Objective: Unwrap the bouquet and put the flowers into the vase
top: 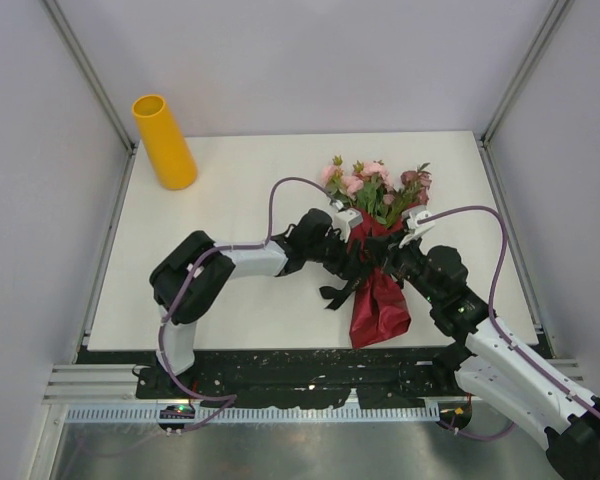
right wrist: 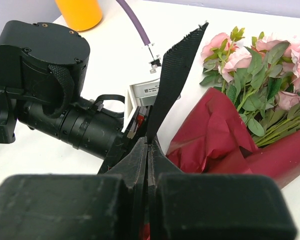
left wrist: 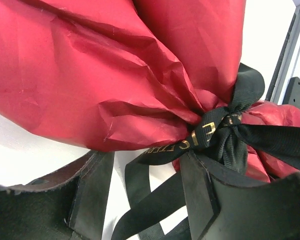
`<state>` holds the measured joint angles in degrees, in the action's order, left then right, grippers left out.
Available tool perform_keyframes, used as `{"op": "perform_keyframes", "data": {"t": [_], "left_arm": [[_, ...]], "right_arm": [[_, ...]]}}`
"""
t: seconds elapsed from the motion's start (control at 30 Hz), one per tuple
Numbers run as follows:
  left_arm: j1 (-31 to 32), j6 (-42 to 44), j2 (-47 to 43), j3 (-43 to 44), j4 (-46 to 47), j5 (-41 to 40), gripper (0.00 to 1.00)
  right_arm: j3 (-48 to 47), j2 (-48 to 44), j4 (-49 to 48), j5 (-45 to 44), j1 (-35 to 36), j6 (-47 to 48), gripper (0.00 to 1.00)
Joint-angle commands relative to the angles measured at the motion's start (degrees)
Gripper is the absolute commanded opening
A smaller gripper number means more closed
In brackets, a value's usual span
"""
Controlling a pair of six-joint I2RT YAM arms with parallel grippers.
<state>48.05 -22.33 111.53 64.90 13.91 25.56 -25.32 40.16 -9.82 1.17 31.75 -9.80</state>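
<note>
While the thin black woven ribbon (right wrist: 175,75) is pinched in the closed right gripper (right wrist: 147,146), it should be drawn steadily out of the knot (left wrist: 224,126), the dark red paper-wrapped bouquet (top: 380,305) of pink flowers, lying on the white table (top: 240,180), having the open-jawed left gripper (left wrist: 145,187) closing around the ribbon by its knot

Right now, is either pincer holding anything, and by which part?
Right pincer pinches the black ribbon's loose end; left pincer is open at the knot.

Vase (top: 163,141) stands behind-left of bouquet (top: 380,300), seemingly on table (top: 240,190).
</note>
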Motion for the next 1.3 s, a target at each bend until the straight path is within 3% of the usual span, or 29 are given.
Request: {"op": "perform_keyframes", "data": {"t": [0.0,0.17,0.2,0.5,0.73,1.27], "left_arm": [[0.4,-0.7,0.9,1.1,2.6,-0.4,0.53],[0.5,-2.4,-0.1,0.8,3.5,-1.3,0.05],[0.5,-2.5,-0.9,0.1,3.0,-2.2,0.00],[-0.2,-3.9,-12.2,-8.0,-3.8,-18.3,0.00],[-0.5,-4.7,-17.0,-13.0,-7.7,-24.1,0.00],[-2.1,-6.1,-28.0,-22.5,-10.7,-31.5,0.00]], "right_arm": [[-0.5,-0.3,-5.0,-0.9,-0.1,-1.7,0.06],[-0.9,0.7,-3.8,-5.3,-0.1,-3.3,0.05],[-1.4,0.8,-2.8,-7.7,-0.1,-3.9,0.05],[-5.3,1.0,0.7,-20.4,-1.0,-6.1,0.05],[-7.5,0.1,3.3,-31.3,-2.8,-6.9,0.05],[-8.3,1.0,5.2,-33.3,-11.7,-7.6,0.05]]}}
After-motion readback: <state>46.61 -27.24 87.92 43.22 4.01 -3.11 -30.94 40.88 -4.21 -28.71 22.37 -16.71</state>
